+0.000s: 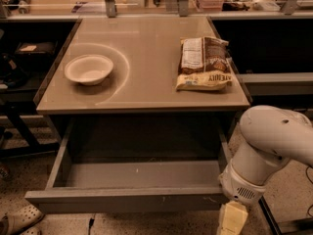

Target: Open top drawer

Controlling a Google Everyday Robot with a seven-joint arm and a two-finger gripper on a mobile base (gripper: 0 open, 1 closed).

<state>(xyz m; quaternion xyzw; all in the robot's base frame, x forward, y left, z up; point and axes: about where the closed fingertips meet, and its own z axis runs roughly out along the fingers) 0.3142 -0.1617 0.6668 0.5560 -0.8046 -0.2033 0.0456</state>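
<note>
The top drawer (127, 199) is pulled far out from under the tabletop, and its plain grey inside shows with nothing in it. Its flat grey front runs along the bottom of the camera view, with small whitish scratches right of centre. My gripper (233, 219) hangs at the bottom right, just past the right end of the drawer front, below my white arm (271, 141). Only its yellowish upper part shows; the fingertips are cut off by the frame edge.
On the tabletop (142, 89) sit a white bowl (88, 68) at the left and a brown and white snack bag (204, 62) at the right. A sandal (17, 220) lies on the floor at bottom left. Dark shelves flank the table on both sides.
</note>
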